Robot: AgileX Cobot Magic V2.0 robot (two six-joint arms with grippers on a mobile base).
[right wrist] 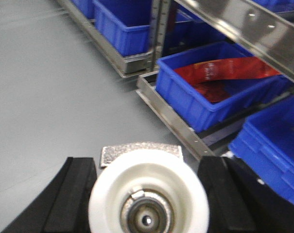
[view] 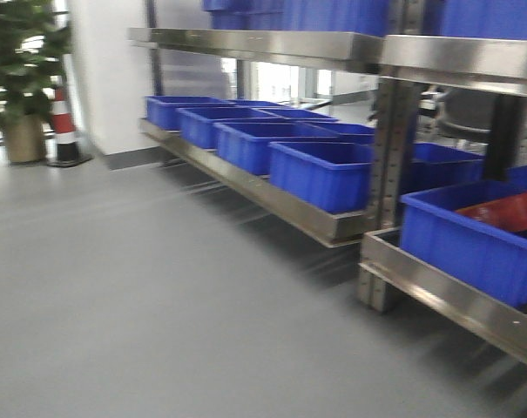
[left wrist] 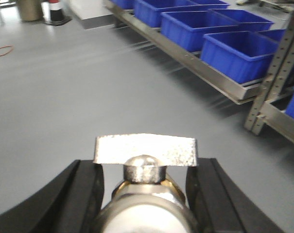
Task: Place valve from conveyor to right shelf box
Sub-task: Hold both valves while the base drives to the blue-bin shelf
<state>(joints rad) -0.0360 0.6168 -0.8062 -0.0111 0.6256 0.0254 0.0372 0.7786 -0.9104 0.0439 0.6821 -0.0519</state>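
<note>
My left gripper is shut on a metal valve with a flat silver handle and a brass neck; the black fingers press on both sides. My right gripper is shut on a second valve, seen end-on with a white round cap and a silver handle behind it. Both are held above the grey floor. The nearest blue shelf box holds a red sheet and lies ahead to the right. The conveyor is out of view.
A steel shelf rack runs along the right with a row of blue boxes on its low tier and an upright post. A striped cone and a potted plant stand at the far left.
</note>
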